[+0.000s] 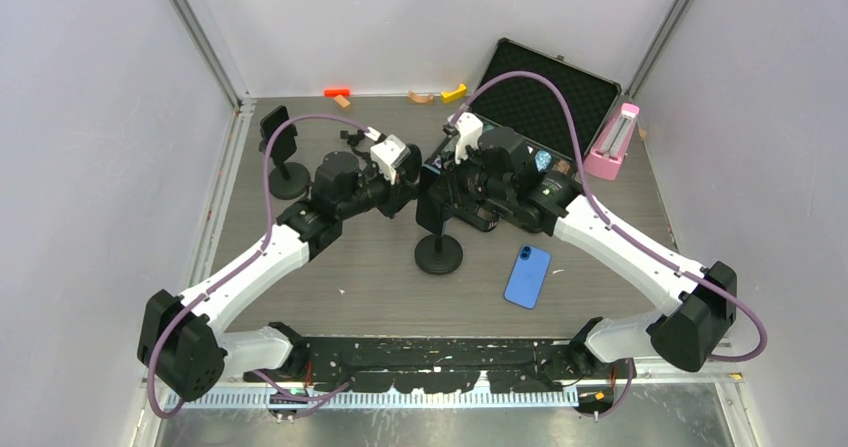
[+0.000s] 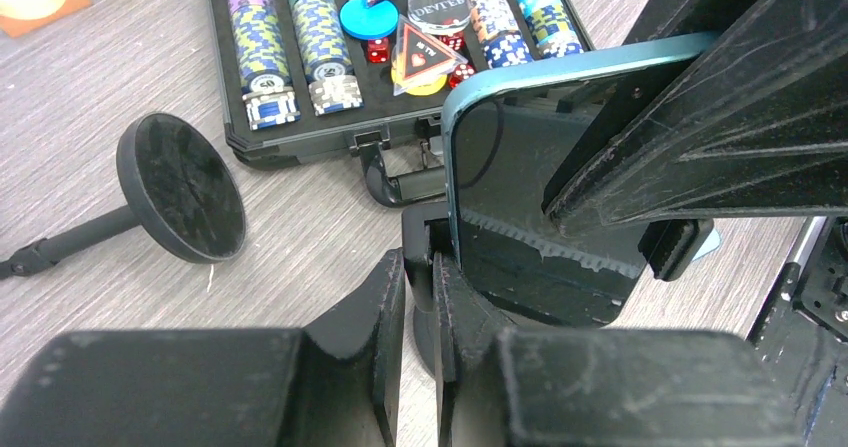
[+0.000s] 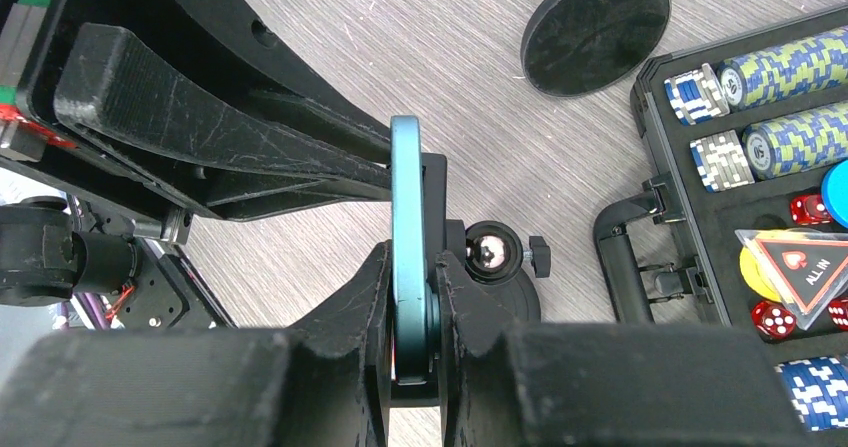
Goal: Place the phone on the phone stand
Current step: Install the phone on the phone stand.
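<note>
The phone stand [image 1: 438,252] stands mid-table on a round black base, its ball joint [image 3: 490,247] showing in the right wrist view. My right gripper [image 3: 412,297] is shut on a teal-edged phone [image 3: 406,227], held upright and edge-on against the stand's holder. In the left wrist view the phone's dark screen [image 2: 540,227] faces the camera. My left gripper [image 2: 420,287] is shut on a thin black upright part of the stand's holder [image 2: 418,237], beside the phone's edge. Both grippers meet above the stand: left gripper [image 1: 413,182], right gripper [image 1: 442,182]. The phone itself is partly hidden in the top view.
A blue phone [image 1: 527,276] lies flat right of the stand. A second stand [image 1: 285,157] stands at the back left. An open poker chip case [image 1: 545,102] and a pink object [image 1: 612,142] sit at the back right. Small blocks [image 1: 440,95] line the far edge.
</note>
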### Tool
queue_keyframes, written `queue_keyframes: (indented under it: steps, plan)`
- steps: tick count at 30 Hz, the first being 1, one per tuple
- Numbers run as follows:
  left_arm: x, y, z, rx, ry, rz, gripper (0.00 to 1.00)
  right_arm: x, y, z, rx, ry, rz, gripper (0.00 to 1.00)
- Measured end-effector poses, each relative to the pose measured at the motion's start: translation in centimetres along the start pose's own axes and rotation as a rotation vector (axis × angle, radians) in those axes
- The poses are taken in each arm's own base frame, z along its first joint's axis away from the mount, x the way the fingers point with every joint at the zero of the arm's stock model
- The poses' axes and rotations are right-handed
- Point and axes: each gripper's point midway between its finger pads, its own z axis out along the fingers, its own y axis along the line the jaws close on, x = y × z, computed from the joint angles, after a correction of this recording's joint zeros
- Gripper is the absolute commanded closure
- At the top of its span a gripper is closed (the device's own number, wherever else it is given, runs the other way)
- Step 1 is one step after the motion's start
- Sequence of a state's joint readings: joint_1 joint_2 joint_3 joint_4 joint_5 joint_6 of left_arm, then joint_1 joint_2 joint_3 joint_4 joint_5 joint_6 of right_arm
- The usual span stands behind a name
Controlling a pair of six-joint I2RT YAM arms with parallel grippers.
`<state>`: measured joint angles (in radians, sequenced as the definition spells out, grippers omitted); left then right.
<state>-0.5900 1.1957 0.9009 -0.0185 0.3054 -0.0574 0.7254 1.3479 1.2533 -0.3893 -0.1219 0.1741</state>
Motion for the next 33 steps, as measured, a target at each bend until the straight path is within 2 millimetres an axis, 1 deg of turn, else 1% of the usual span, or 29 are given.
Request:
queue_keyframes:
  steps: [13, 23, 33]
  plan:
    - [0.1, -1.3, -0.1, 0.057, 0.003, 0.052, 1.00, 0.8, 0.4, -1.1, -0.038, -0.027, -0.049, 1.00]
    - [0.2, -1.4, -0.2, 0.069, 0.002, 0.070, 1.00, 1.0, 0.5, -1.1, -0.046, -0.024, -0.036, 1.00]
    - [0.2, -1.4, -0.1, 0.071, -0.011, 0.085, 1.00, 0.9, 0.2, -1.0, -0.015, -0.029, 0.024, 1.00]
